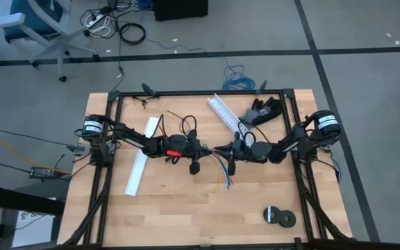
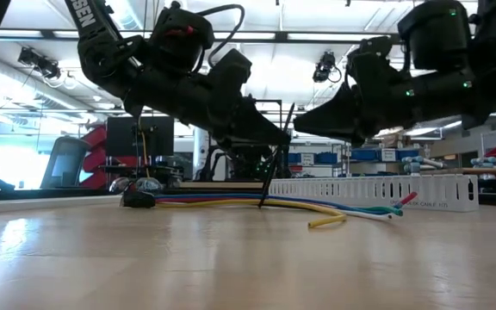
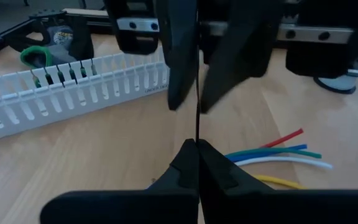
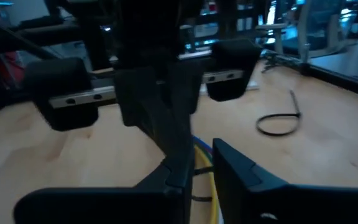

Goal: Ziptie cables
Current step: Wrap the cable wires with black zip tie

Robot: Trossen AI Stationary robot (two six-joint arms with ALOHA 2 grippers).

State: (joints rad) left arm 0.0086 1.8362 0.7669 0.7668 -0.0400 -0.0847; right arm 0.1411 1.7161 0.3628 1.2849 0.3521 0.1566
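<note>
The cables [image 1: 222, 172] lie flat on the table's middle, a bundle of yellow, blue, green, white and red wires [image 2: 231, 202] joined at a small dark end. Both grippers meet just above them. My left gripper [image 3: 197, 144] is shut on a thin black ziptie [image 2: 274, 164] that stands steeply over the bundle. My right gripper [image 4: 204, 174] is open and faces the left one; its fingers [image 3: 182, 81] stand on either side of the ziptie's upper stretch. A second, looped ziptie [image 4: 278, 124] lies on the wood beyond. My left gripper pinches the ziptie between its two fingertips, at a place on the strip's middle stretch [image 3: 197, 134]. The fingers come from the table's left, slanting down, and lie across the strip. The ziptie stands nearly upright; its lower end [image 2: 262, 203] reaches down to the cables.
A white slotted channel [image 1: 224, 114] lies slantwise just beyond the grippers, and another white channel [image 1: 141, 156] lies under the left arm. Dark gear [image 1: 264, 111] sits at the far right corner. Tape rolls [image 1: 278, 217] lie near the right front. A black frame [image 1: 186, 93] edges the table.
</note>
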